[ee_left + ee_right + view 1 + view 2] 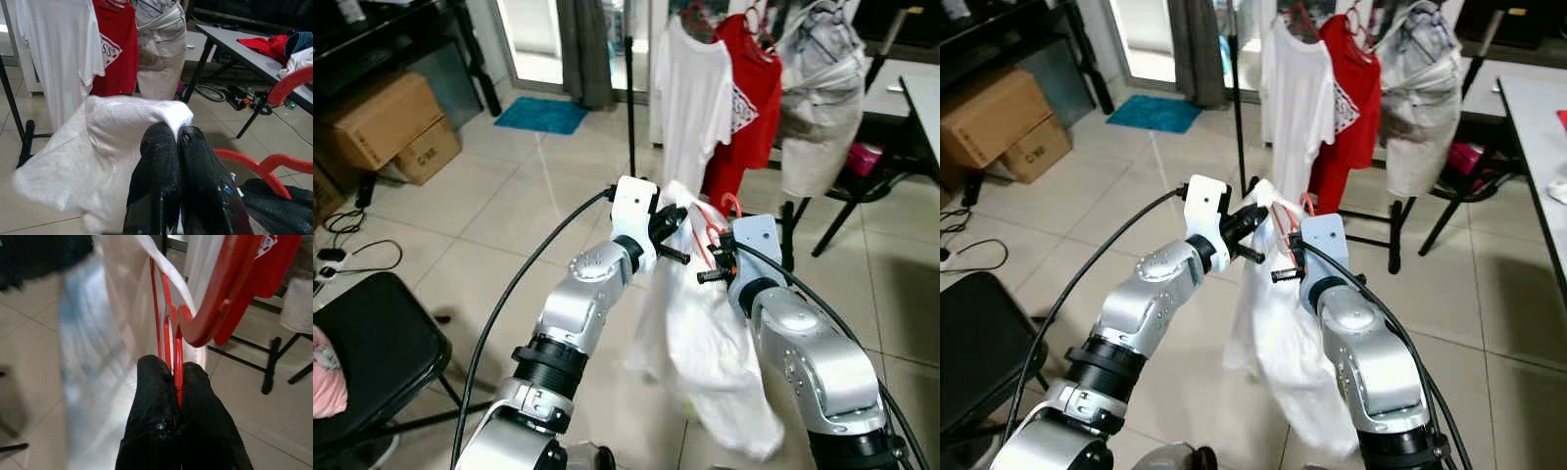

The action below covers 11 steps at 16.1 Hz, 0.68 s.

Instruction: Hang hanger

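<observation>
A red hanger (712,227) carries a white garment (705,343) that hangs down between my two arms. My right gripper (177,382) is shut on the hanger's red wire, just below its hook (222,293). My left gripper (177,134) is shut on a fold of the white garment (112,132) at its shoulder. In the head views both grippers are raised side by side, left gripper (671,230) and right gripper (717,259). Behind them stands a clothes rack (631,98) with a white shirt (685,98), a red shirt (749,88) and a pale garment (818,88) hung on it.
A black chair (372,352) stands at the near left, cardboard boxes (391,127) at the far left. A grey table (1538,117) with clothes on it is at the right. Black cables arc from both my arms. A blue mat (540,115) lies by the door.
</observation>
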Available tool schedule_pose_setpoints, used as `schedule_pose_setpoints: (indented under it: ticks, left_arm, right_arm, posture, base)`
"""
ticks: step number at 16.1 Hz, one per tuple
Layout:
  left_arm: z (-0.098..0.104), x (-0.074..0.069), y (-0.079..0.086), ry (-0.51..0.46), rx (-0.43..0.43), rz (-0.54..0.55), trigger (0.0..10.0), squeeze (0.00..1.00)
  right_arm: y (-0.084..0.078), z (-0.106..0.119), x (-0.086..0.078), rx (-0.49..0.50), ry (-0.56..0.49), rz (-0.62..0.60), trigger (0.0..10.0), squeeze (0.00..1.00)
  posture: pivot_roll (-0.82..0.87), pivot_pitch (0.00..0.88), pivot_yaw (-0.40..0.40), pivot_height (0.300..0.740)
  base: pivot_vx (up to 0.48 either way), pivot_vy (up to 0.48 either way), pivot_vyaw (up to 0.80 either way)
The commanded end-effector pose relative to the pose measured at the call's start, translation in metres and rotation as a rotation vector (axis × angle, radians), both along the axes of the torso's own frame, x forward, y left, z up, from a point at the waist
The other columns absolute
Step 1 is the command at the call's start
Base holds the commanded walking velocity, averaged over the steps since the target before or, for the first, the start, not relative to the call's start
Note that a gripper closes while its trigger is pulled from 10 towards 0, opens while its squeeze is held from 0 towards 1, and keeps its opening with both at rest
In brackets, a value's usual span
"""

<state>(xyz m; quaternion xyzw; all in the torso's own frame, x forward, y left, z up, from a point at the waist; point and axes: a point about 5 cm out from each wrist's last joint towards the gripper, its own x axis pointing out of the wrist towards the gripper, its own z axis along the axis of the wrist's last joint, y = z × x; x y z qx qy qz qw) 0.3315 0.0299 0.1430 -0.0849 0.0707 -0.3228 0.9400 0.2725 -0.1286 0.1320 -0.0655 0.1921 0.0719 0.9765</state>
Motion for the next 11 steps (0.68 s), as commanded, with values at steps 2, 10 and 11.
schedule_pose_setpoints:
  ticks: [2,10,11]
  left_arm:
    - [0.007,0.008,0.013,-0.050,0.050,0.046,0.0,0.00]
    - [0.013,0.009,0.037,-0.064,0.074,-0.018,10.0,1.00]
    - [0.016,0.008,0.036,-0.066,0.065,-0.041,10.0,1.00]
  right_arm:
    - [0.002,0.004,0.003,-0.003,-0.027,0.006,10.0,0.00]
    - [0.003,0.004,0.004,0.013,-0.041,0.021,10.0,0.00]
    - [0.003,0.006,0.004,0.024,-0.047,0.029,10.0,0.00]
  posture:
    - [-0.04,0.031,0.090,0.740]
    - [-0.04,0.029,0.090,0.740]
    - [-0.03,0.030,0.095,0.740]
  base:
    - [0.000,0.000,0.00]
    - [0.000,0.000,0.00]
    - [0.000,0.000,0.00]
